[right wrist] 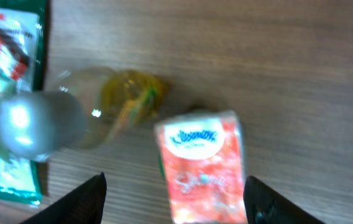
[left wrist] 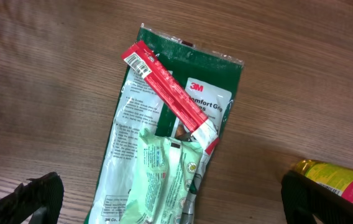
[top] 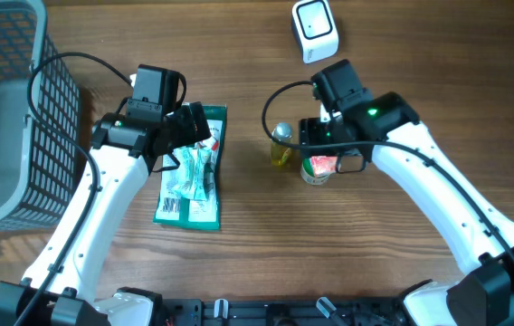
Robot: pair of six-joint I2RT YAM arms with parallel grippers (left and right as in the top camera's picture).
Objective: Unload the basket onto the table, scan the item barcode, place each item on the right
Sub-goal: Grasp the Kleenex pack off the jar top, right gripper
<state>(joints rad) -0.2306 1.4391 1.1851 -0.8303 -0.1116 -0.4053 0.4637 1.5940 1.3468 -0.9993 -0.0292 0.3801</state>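
Tissue pack (right wrist: 204,168) sits centre of the table (top: 402,54) between the jaws of the right end effector (right wrist: 175,186), part open, grip cannot be told | bottle (right wrist: 102,106) just beside pack | step: grasping the pack | next: firm hold, lift, face barcode to scanner (top: 316,30) | left end effector (left wrist: 170,179) wide open, empty

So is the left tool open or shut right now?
Open: the left tool has its fingers wide apart over the 3M packet, holding nothing.
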